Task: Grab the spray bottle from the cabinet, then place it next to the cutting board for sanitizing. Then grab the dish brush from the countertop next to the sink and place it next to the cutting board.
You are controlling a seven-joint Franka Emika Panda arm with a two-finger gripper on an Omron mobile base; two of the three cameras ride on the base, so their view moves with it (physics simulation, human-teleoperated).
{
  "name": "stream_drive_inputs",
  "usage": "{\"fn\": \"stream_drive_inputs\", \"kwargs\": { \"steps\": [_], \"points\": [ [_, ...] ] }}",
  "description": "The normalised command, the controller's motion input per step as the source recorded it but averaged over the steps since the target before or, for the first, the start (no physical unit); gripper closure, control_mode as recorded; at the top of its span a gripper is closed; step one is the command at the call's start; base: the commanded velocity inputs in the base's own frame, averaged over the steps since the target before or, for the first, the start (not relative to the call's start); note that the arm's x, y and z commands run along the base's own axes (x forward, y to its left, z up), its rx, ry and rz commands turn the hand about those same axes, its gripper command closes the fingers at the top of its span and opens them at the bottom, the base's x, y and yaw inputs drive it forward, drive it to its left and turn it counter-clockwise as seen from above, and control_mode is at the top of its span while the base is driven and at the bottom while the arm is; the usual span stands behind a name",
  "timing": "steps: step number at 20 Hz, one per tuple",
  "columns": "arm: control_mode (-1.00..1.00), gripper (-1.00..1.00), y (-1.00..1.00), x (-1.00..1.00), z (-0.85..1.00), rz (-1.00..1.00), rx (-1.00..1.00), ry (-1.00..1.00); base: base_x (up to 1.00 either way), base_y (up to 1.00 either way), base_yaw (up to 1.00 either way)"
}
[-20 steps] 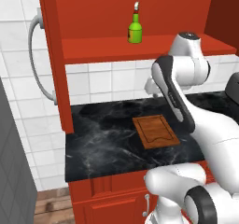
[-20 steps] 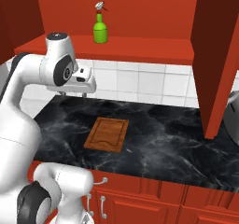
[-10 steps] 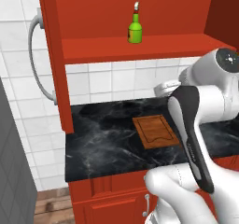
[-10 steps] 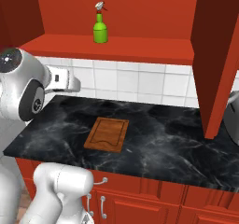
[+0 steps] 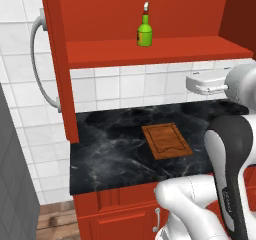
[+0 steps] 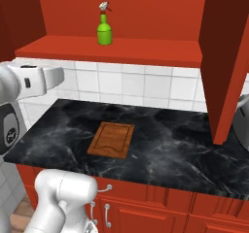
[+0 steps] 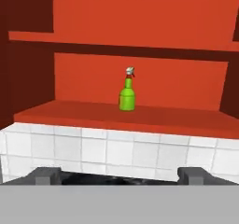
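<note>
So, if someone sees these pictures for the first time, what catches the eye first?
Probably the green spray bottle, upright and alone on the shelf of the open red cabinet. Below it, the brown cutting board lies flat on the black countertop.

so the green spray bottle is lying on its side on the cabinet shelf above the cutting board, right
Not quite: the spray bottle is standing upright, not lying on its side. The hand view shows it upright with its trigger head at the top. The rest holds: it sits on the red cabinet shelf, and the cutting board lies on the countertop below.
</note>
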Motion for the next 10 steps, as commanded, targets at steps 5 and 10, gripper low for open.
{"fn": "stream_drive_inputs", "kwargs": {
  "steps": [5, 10],
  "points": [
    [-1.00, -1.00, 0.00, -0.04, 0.87, 0.00, 0.07, -0.55, 0.00, 0.00, 0.00],
    [-1.00, -1.00, 0.00, -0.01, 0.75, 0.00, 0.04, -0.44, 0.00, 0.00, 0.00]
  ]
}}
